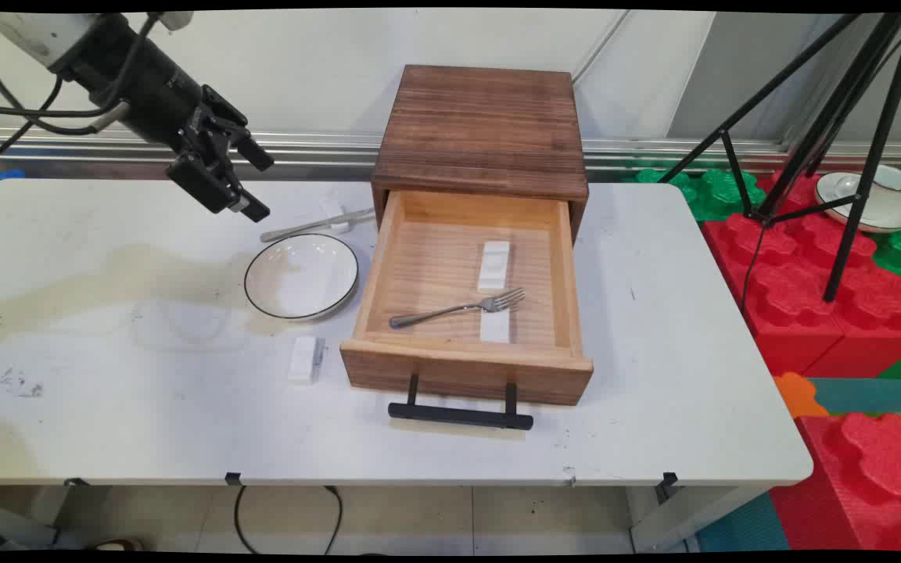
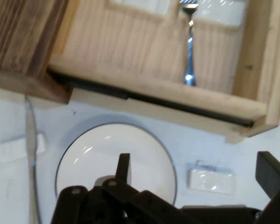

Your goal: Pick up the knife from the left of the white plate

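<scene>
Above the plate (image 1: 301, 276), the claw (image 1: 257, 184) hangs spread and empty, while only the main view shows the tripod (image 1: 818, 117).

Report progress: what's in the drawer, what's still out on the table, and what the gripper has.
Done: drawer stands open with a fork lying inside. In hand: nothing; the gripper hangs open above the table, near the white plate. Left out: the plate, a knife behind it and a white block in front of it.

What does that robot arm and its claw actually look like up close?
A white rounded arm ends in a black cylindrical wrist. From it comes a black claw with two blocky fingers on jointed metal links. Black cables loop loosely along it.
</scene>
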`<action>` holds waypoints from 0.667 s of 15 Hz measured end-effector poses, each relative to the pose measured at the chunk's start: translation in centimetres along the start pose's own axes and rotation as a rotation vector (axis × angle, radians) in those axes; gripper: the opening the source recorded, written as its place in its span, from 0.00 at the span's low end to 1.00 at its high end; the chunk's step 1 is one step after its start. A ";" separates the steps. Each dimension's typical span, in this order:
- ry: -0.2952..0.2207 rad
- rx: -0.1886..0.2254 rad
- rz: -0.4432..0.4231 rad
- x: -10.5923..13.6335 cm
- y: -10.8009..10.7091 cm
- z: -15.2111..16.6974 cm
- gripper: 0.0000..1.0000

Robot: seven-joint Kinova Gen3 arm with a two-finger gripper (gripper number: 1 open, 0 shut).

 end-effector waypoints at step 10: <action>-0.090 0.088 -0.035 -2.4 -6.1 3.5 1.00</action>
